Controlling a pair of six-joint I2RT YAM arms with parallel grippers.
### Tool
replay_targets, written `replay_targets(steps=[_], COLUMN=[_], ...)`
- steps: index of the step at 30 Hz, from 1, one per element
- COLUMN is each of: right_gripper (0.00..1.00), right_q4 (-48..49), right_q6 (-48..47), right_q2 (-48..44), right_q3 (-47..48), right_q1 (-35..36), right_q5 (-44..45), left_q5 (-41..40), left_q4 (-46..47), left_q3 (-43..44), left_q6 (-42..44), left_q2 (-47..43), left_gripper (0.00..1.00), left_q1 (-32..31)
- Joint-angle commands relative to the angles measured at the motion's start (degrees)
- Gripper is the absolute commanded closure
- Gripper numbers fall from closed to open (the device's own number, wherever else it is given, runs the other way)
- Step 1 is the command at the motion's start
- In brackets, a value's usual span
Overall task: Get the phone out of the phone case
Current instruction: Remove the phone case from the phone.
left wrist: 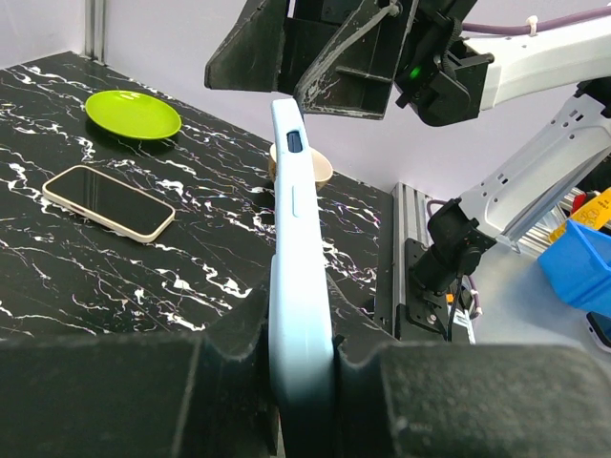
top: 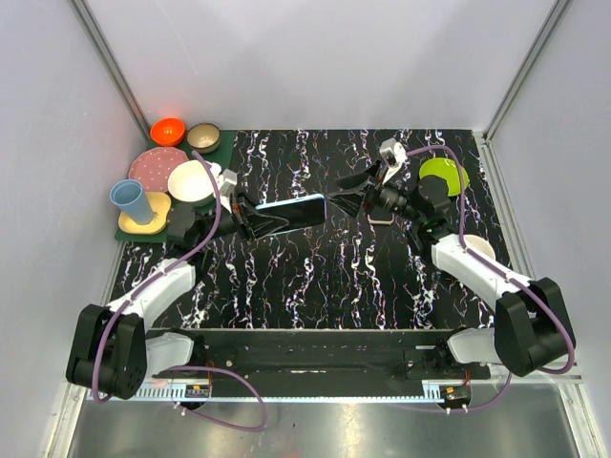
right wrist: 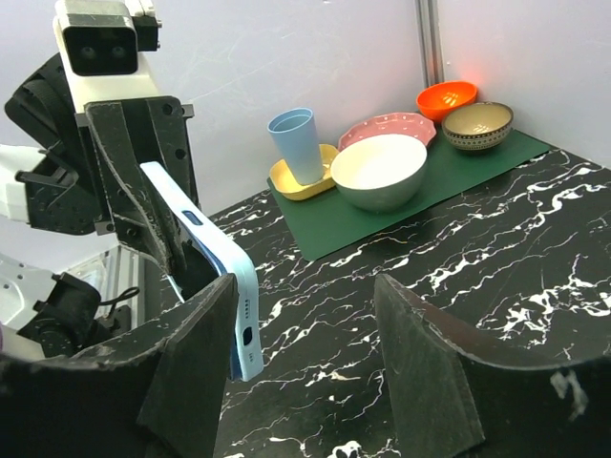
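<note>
scene: black, white-veined bench (top: 315,277); two arms reach in & meet near mid-bench.
left gripper (top: 260,221): fingers (left wrist: 191,382) clamped tight on the phone case (left wrist: 298,286), one on each broad face, at its near end.
phone case: light blue, held up off the bench, turned roughly on edge, long axis pointing at the right arm. Side buttons & a dark slot show on its upper edge in left wrist view. Top view shows a dark glossy face inside the blue rim; can't tell for sure if a phone sits in it.
right gripper (right wrist: 305,315): fingers (right wrist: 420,363) spread wide, nothing held. The case's free end, w/ its port holes, is just beside one finger; can't tell if touching.
cream-rimmed phone (left wrist: 108,200): flat on bench, dark screen up, on the right arm's side, apart from the case.
green plate (left wrist: 134,113): lime, flat on bench, just beyond that phone.
cream dish (left wrist: 320,170): small, on bench, mostly hidden behind the case.
green mat (right wrist: 477,167): far left corner of the bench.
on mat: blue cup (right wrist: 296,143) upright in a yellow dish (right wrist: 286,184); white bowl (right wrist: 391,170); pink plate (right wrist: 387,127); orange bowl (right wrist: 447,98); brown bowl (right wrist: 477,124).
</note>
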Motion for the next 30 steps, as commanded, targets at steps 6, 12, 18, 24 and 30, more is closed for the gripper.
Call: replay_targets(steps=[6,12,18,24,30], right_gripper=[0.35,0.35,0.34,0.29,0.25], right_q4=[-6.48,-9.64,-8.68,-8.77,-5.34], right_q6=[-7.39,-10.03,-9.50,-9.24,-5.82], right_q2=[2.92,4.24,3.45,0.73,-0.51], right_q3=[3.13,4.36,4.19,4.19,3.57], right_q1=[2.95,3.47,3.56,2.60,0.84], right_q5=[5.14,6.03,2.52,-1.78,-10.13], left_q5=[2.11,2.55,2.03,0.01,-1.05], left_q4=[12.03,13.00,12.56,10.54,10.97], left_q3=[0.56,0.47,0.29,0.20,0.12], left_q6=[-1.99,-2.43,-1.82,-0.76,-1.81], left_q2=[-0.73,-0.47,-0.64,-0.91,-0.65], left_gripper=[1.00,1.00,1.00,1.00,1.00], left_q1=[-1.54,-1.98,-1.89,-1.28,0.48])
